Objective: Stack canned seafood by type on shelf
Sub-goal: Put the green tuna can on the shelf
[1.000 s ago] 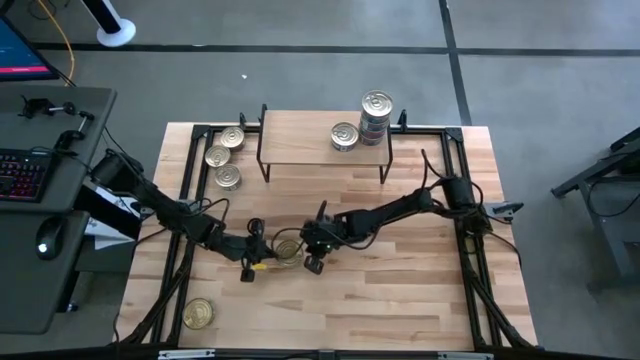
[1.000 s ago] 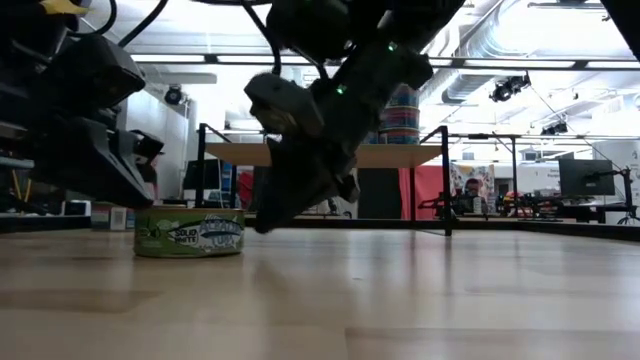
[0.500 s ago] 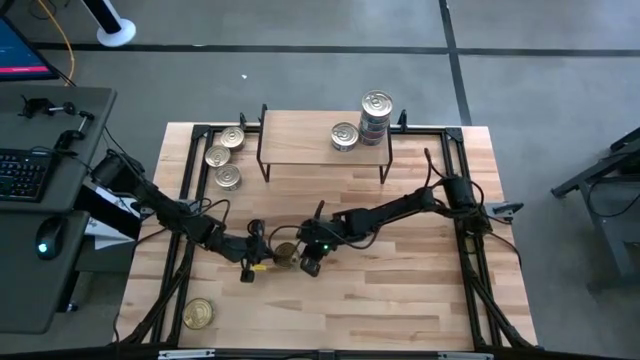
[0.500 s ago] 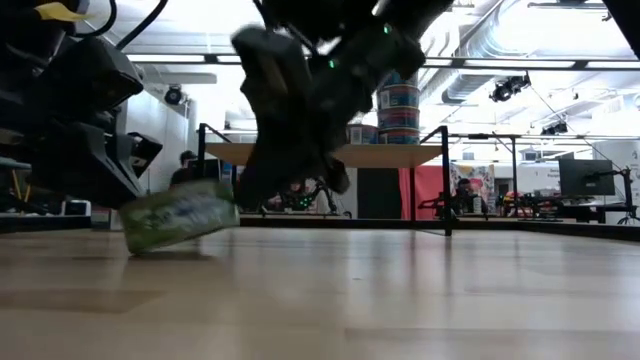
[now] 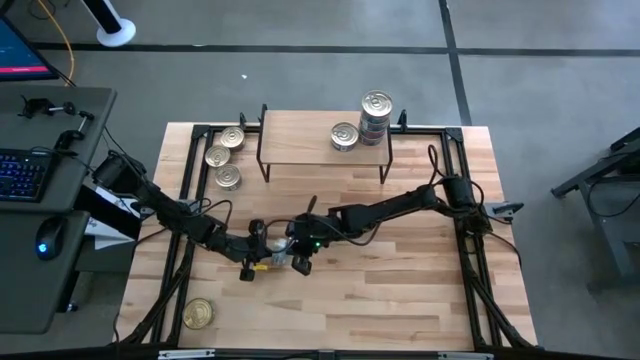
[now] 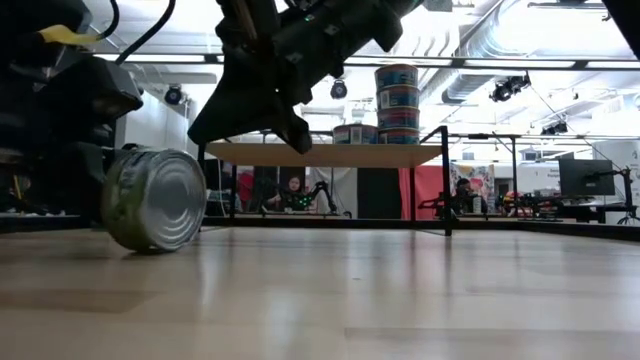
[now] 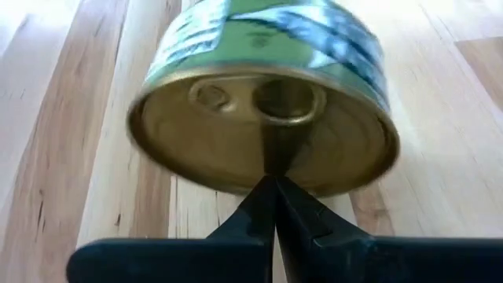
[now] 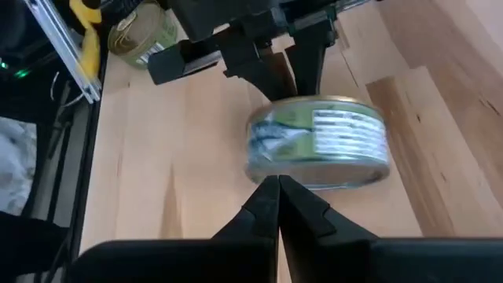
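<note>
One green-labelled tin stands on its edge on the table, gold pull-tab lid turned to my left gripper, silver bottom toward the table's right. In the high view the tin sits mid-table between both grippers. My left gripper is shut, slanting down toward the table, right at the lid. My right gripper is shut too and hangs above the tin, apart from it in the low view. The light-wood shelf on wire legs carries a stack of tins and a single tin. My left gripper's shut fingertips slant down at the lower rim of the tin's gold lid, coming from the table's left. Whether they touch the lid, I cannot tell. The tin rests on its edge on the table.
Three tins lie on the table left of the shelf, and one more near the near-left corner. Black frame rails run along the table's sides. A desk with a keyboard stands beyond the left edge.
The tin lay flat between the grippers a second ago. My right gripper moved toward the table's left against it, and the tin tipped up off its base. It now stands on its edge, lid toward the left gripper. The right gripper has risen above it.
</note>
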